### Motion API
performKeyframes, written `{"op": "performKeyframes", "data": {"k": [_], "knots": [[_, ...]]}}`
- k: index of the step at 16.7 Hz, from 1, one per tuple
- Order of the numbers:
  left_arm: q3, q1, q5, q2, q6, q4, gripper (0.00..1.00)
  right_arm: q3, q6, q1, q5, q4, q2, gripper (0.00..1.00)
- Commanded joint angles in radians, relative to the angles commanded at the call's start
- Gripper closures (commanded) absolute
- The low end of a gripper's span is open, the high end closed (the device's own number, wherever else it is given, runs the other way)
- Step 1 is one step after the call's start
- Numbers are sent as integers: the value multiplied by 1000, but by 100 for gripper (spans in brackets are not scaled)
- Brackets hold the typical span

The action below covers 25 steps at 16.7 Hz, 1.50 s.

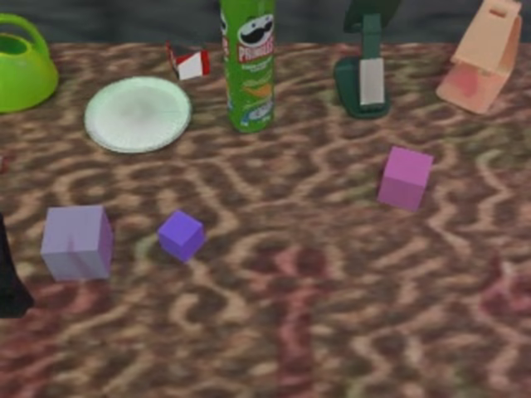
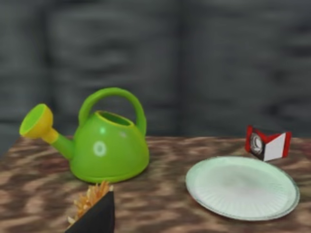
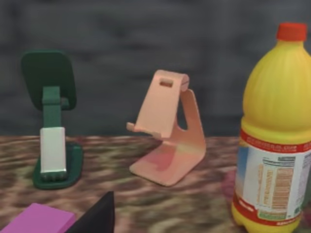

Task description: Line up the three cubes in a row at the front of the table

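Note:
Three cubes rest apart on the patterned table [image 1: 315, 332]. The large pale lavender cube [image 1: 76, 242] is at the left. Just to its right sits the small deep violet cube [image 1: 181, 235], turned at an angle. The magenta-pink cube [image 1: 405, 177] is farther back on the right, and its corner [image 3: 36, 218] shows in the right wrist view. My left gripper [image 1: 12, 286] is a dark shape at the table's left edge, beside the lavender cube and apart from it. Of my right gripper [image 3: 97, 217], only a black tip shows, beside the magenta cube.
Along the back stand a green watering can [image 1: 21, 70], a white plate [image 1: 137, 114], a small red-and-white box [image 1: 191, 63], a green crisps can [image 1: 247, 66], a dark green phone stand [image 1: 362, 79] and a pink stand [image 1: 481, 62]. A yellow bottle [image 3: 274, 131] stands near my right gripper.

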<state>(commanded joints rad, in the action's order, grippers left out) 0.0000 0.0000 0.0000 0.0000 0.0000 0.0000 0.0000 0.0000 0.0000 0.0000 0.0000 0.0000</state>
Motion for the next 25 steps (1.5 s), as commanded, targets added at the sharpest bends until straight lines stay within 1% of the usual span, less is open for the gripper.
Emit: {"op": "performKeyframes", "data": {"k": [4, 6, 9, 13, 21, 25], "knots": [[30, -6, -1, 31, 3, -17, 0, 0, 0, 0, 0, 0, 0, 0], [99, -22, -3, 104, 11, -58, 0, 0, 0, 0, 0, 0, 0, 0], [260, -61, -5, 292, 29, -161, 0, 0, 0, 0, 0, 0, 0, 0], [543, -135, -3, 661, 63, -354, 0, 0, 0, 0, 0, 0, 0, 0], [1171, -303, 4, 1523, 140, -790, 0, 0, 0, 0, 0, 0, 0, 0], [1427, -369, 5, 1872, 171, -957, 0, 0, 0, 0, 0, 0, 0, 0]]}}
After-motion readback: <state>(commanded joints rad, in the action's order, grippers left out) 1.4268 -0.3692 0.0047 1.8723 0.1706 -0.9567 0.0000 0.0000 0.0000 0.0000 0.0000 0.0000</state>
